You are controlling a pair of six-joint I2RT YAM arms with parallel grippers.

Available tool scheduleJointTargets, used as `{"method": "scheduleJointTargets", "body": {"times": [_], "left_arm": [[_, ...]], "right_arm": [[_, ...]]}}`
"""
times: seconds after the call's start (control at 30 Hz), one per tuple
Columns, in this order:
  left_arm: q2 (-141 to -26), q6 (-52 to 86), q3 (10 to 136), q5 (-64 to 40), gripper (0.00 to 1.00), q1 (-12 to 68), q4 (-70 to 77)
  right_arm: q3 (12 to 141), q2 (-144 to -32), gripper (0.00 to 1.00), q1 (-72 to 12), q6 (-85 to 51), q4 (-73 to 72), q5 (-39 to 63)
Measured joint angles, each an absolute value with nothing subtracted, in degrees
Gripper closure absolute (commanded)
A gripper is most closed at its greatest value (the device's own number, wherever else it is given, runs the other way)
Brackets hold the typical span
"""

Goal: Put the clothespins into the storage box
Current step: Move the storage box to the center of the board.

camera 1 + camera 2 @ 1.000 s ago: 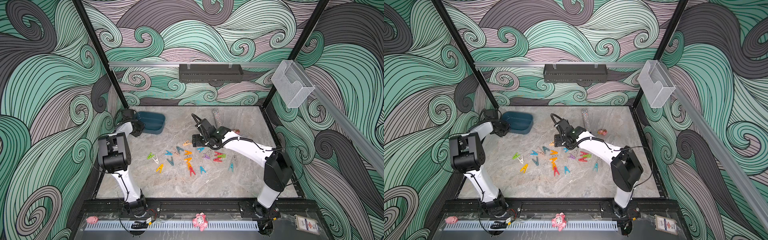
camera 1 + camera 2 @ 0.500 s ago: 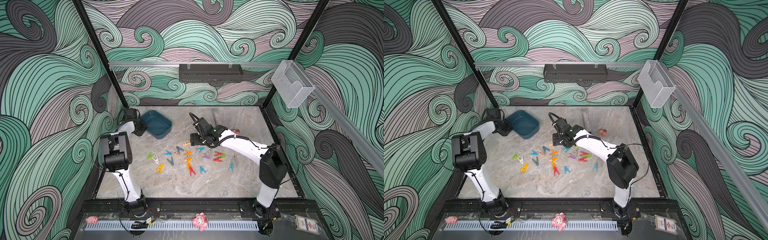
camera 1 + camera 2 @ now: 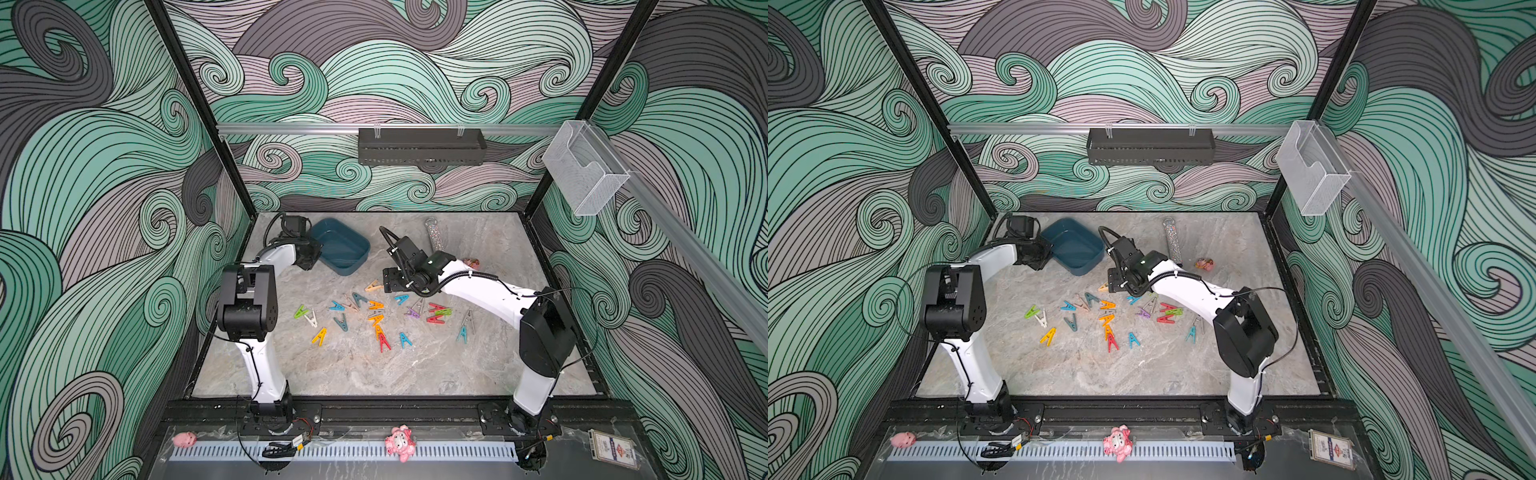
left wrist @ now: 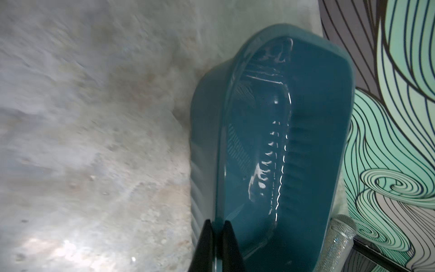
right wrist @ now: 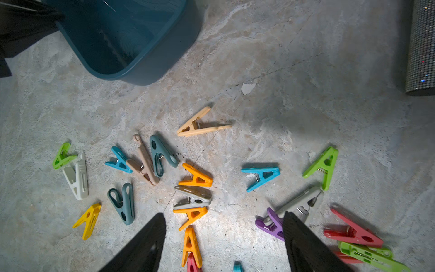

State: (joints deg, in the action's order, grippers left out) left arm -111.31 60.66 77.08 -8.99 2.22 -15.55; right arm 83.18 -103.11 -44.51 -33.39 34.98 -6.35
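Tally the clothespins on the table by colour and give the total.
orange pins: 3
red pins: 3
green pins: 3
blue pins: 4
teal pins: 2
grey or white pins: 4
beige pins: 2
yellow pin: 1
purple pin: 1
Total: 23, none in the box yet.

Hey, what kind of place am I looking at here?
Probably a robotics test cell, not a home: two white robot arms bolted to a black rail, wave-patterned walls boxing in a marble-look tabletop, and clothespins scattered beside a storage box.
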Motion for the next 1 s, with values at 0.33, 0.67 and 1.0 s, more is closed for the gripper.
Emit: {"method": "scheduleJointTargets", "body": {"times": [0.33,0.67,1.0], "left_arm": [[-112.44,73.21,76.42,-3.36,0.93,13.96,-9.85],[-112.36,77.52,75.18,-1.50,0.63,18.41,-8.05],[-103.18,67.02,75.18,-1.17,0.45,18.41,-16.23]], "right_arm": [[77.67,-97.69,0.21,-39.57,-33.15,34.98,-8.21],[76.34,-96.51,0.22,-37.89,-32.97,35.00,-9.06],[75.35,-95.92,0.23,-37.17,-32.51,35.00,-9.37]]}}
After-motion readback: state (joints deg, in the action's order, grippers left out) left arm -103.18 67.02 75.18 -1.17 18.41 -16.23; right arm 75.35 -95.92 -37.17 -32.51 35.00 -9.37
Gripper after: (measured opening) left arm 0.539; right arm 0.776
